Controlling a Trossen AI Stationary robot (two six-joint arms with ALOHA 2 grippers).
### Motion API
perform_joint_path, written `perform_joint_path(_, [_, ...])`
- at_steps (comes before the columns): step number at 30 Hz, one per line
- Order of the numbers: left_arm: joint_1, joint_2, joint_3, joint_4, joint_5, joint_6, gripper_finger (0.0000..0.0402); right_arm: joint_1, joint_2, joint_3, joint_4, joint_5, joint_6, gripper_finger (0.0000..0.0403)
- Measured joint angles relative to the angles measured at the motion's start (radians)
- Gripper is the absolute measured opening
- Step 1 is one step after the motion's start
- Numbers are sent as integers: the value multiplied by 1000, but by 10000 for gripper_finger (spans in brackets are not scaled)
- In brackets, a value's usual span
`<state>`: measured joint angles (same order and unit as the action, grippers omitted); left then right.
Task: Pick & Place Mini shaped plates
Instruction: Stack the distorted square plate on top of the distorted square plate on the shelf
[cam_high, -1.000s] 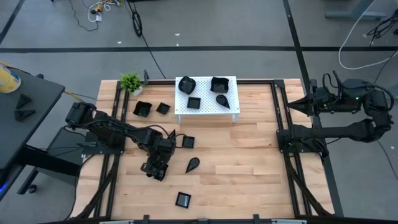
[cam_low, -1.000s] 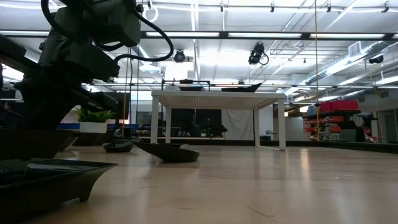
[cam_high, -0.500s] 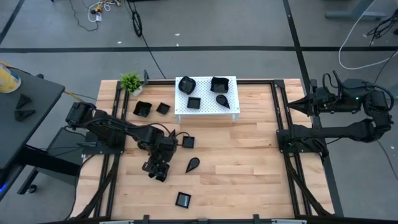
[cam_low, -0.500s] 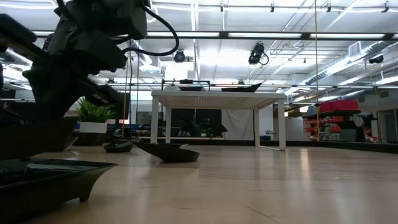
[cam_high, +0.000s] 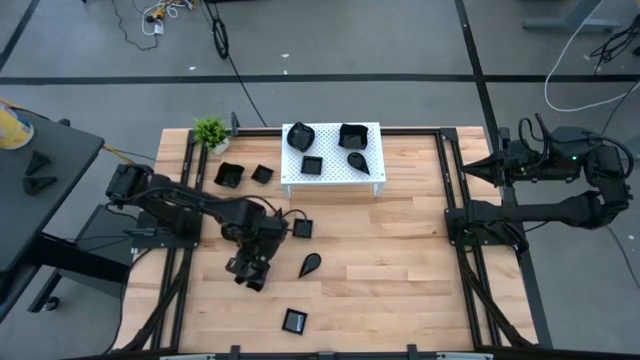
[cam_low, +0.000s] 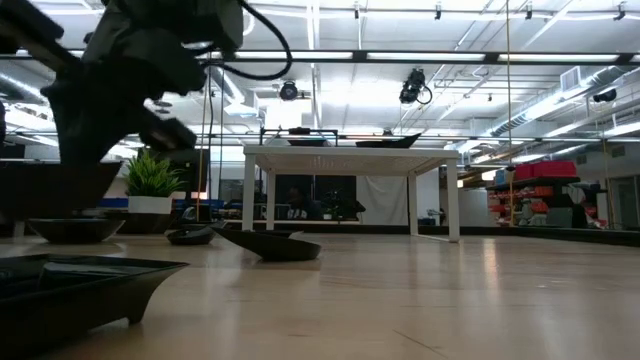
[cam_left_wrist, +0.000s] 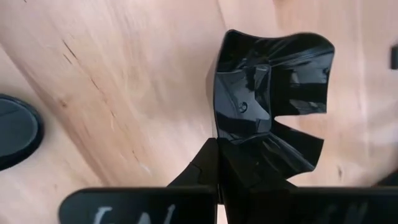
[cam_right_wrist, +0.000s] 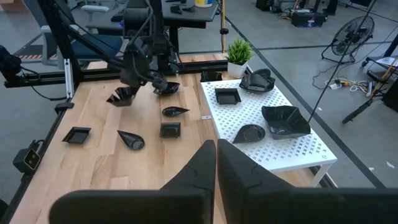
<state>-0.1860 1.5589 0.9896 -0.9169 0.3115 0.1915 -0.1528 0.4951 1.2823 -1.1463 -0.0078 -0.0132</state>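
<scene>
My left gripper (cam_high: 249, 269) hangs over the table's left middle, shut on a glossy black wavy-edged mini plate (cam_left_wrist: 270, 106), also seen in the right wrist view (cam_right_wrist: 122, 96). More mini plates lie on the wood: a teardrop (cam_high: 310, 264) and squares (cam_high: 302, 228) (cam_high: 294, 321) (cam_high: 228, 176). Several others rest on the white perforated stand (cam_high: 370, 176). My right gripper (cam_right_wrist: 216, 149) waits shut, raised at the table's right edge (cam_high: 480, 167). My left gripper pinches the wavy plate's rim (cam_left_wrist: 225, 138) between its two fingers (cam_left_wrist: 204, 167), at one side of the plate. The fingers come from above, pointing steeply down. The plate hangs tilted below them, clear of the wood.
A small green potted plant (cam_high: 211, 131) stands at the far left corner. Another dark plate (cam_left_wrist: 15, 130) lies on the wood close to the held one. Bare wood (cam_high: 400, 270) spreads across the near right. Black frame rails (cam_high: 455, 215) run along both sides.
My left gripper has gone up, staying shut, and the wavy plate has come up with it, clear of the table. In the low view a plate on the wood behind it now shows.
</scene>
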Motion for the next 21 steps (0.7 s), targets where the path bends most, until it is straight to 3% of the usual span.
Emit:
perform_joint_path(10, [41, -1, 223, -158, 0, 41, 2, 0, 0, 0, 0, 0, 0, 20])
perform_joint_path(21, [246, -3, 499, -270, -3, 93, 3, 0, 0, 0, 0, 0, 0, 20])
